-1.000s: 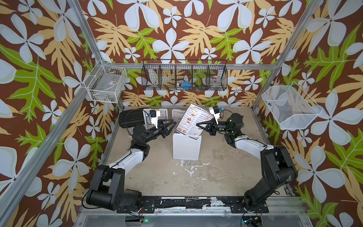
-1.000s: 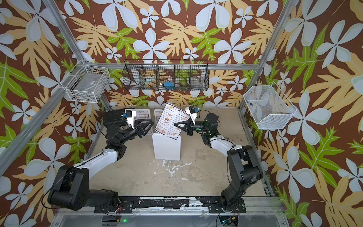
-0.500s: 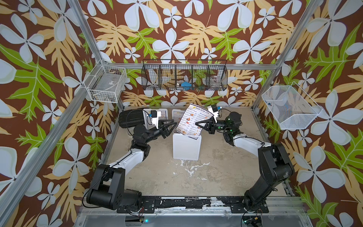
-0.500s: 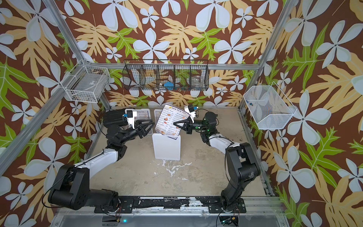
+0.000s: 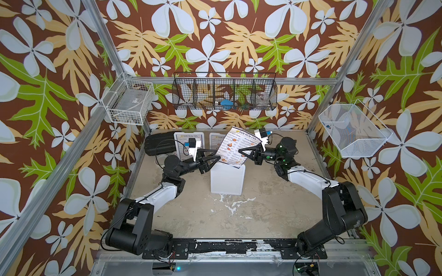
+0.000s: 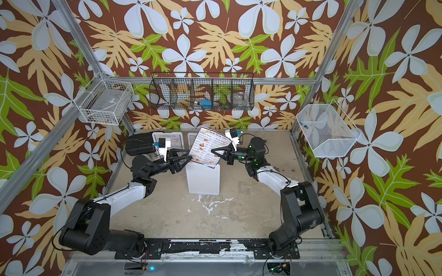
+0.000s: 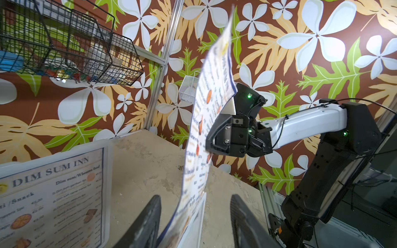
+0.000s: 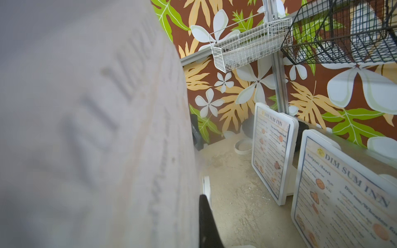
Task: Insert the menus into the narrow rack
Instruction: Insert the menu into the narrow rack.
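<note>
One menu (image 5: pixel 235 148) (image 6: pixel 208 148) stands tilted with its lower edge at the top of the white narrow rack (image 5: pixel 227 178) (image 6: pixel 203 178). My right gripper (image 5: pixel 240 151) (image 7: pixel 211 139) is shut on its right edge. In the right wrist view this menu (image 8: pixel 86 128) fills the left half of the picture and hides one finger. My left gripper (image 5: pixel 216 154) (image 7: pixel 195 216) is open, its fingers (image 7: pixel 150 219) on either side of the menu's (image 7: pixel 206 120) lower corner above the rack's rim (image 7: pixel 200 210). Two more menus (image 5: pixel 181 141) (image 5: pixel 216 141) (image 8: pixel 272 154) (image 8: pixel 343 193) lean on white panels at the back.
A black wire basket (image 5: pixel 224 94) hangs on the back wall. White wire baskets hang at the left (image 5: pixel 130 101) and right (image 5: pixel 351 130). A black block (image 5: pixel 159 145) lies at the back left, and a white ring (image 8: pixel 243 147) sits on the floor near it.
My left gripper's jaws have spread a little wider round the menu's lower corner. The right arm has shifted slightly with the menu still in its grip.
</note>
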